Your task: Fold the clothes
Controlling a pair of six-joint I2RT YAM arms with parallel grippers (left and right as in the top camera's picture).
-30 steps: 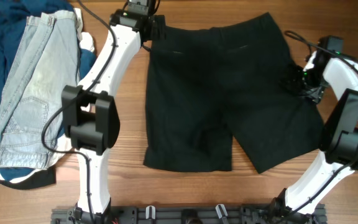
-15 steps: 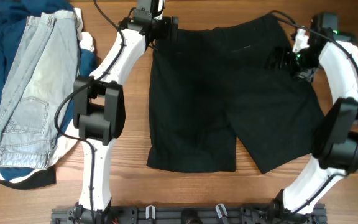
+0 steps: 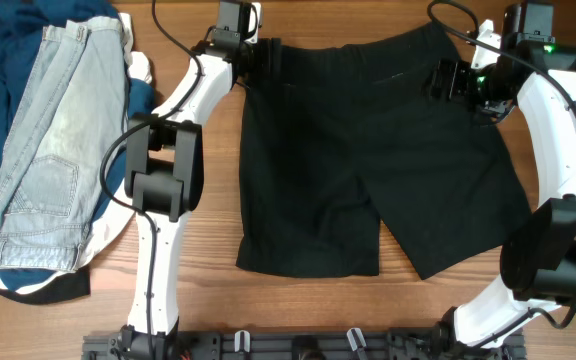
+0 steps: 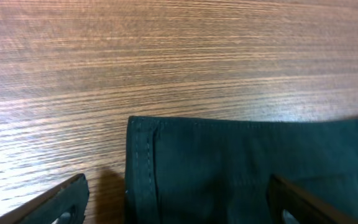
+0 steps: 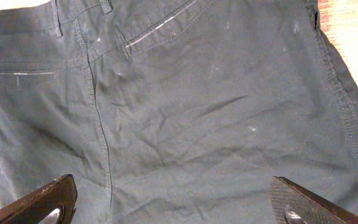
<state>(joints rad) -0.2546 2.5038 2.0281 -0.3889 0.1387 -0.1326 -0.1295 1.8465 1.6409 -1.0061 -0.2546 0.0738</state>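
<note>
The black shorts (image 3: 358, 150) lie flat on the wooden table, waistband at the far side, both legs toward the front. My left gripper (image 3: 266, 58) is open at the waistband's far-left corner; in the left wrist view (image 4: 176, 205) that corner (image 4: 229, 168) sits between the fingers. My right gripper (image 3: 446, 80) is open well above the shorts' far-right part. In the right wrist view (image 5: 173, 208) its fingers straddle the fabric (image 5: 197, 106) with back pockets and centre seam.
Light-blue denim jeans (image 3: 48, 150) lie on a dark blue garment (image 3: 3, 40) at the far left, with white and black cloth under them. A black rail (image 3: 298, 345) runs along the table's front edge. Cables trail from both arms.
The right arm has reached farther back. The left gripper has moved to the waistband's far-left corner. The right gripper has moved from the shorts' right edge to the far-right waistband area.
</note>
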